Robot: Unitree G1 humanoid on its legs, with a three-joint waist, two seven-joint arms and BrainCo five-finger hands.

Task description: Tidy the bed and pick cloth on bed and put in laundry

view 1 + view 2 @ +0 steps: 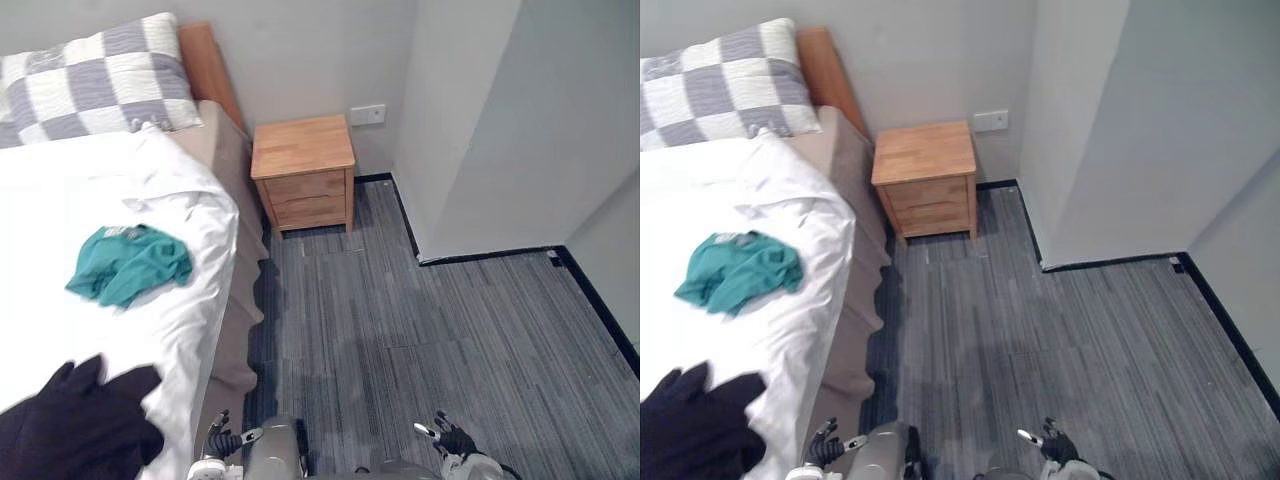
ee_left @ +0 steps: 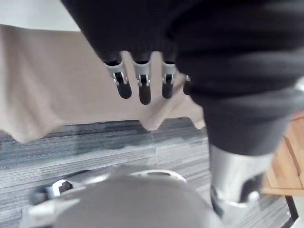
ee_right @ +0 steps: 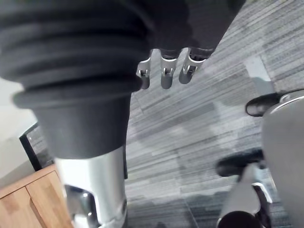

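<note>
A crumpled teal cloth (image 1: 130,263) and a black cloth (image 1: 75,425) lie apart on the white-sheeted bed (image 1: 60,195).

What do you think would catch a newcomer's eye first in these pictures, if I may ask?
The teal cloth crumpled on the white duvet stands out most, with a black cloth heaped at the near edge of the bed. Beside the bed, a wooden nightstand stands against the wall, and a checked pillow lies at the head.

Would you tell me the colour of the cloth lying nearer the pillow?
The cloth is teal green; the left eye view shows it best.
</note>
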